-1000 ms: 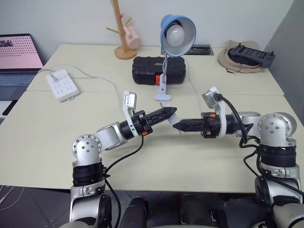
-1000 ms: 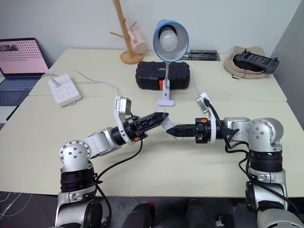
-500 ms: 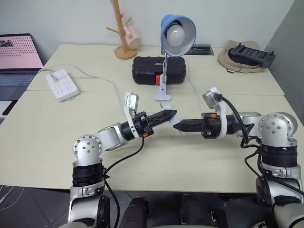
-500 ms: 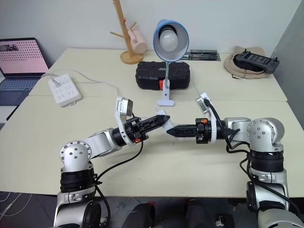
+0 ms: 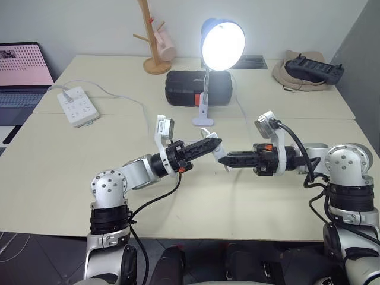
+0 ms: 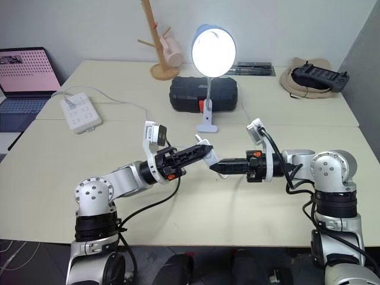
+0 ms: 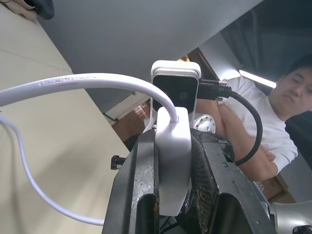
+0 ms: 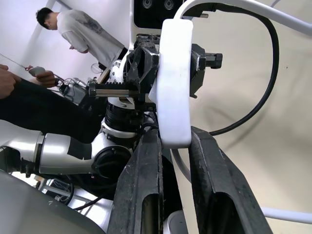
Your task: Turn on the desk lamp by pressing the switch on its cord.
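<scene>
The desk lamp (image 5: 222,43), with its blue shade on a thin white stem, stands at the table's middle back, and its bulb glows brightly. Both grippers meet tip to tip above the table in front of the lamp's base (image 5: 202,121). My left gripper (image 5: 212,143) is shut on the small white switch (image 7: 173,156). My right gripper (image 5: 222,159) is shut on the same switch (image 8: 174,83) from the opposite side. The thin white cord (image 7: 87,83) loops out of the switch's end.
A white power strip (image 5: 78,105) lies at the left. Behind the lamp sit a black case (image 5: 187,87) and a wooden mug tree with a pink cup (image 5: 155,44). A laptop (image 5: 21,74) is far left and a controller on a hat (image 5: 306,70) far right. People (image 8: 83,34) stand beyond.
My left gripper has closed from open onto the switch, and the lamp's bulb has gone from dark to lit. Both arms stayed in place.
</scene>
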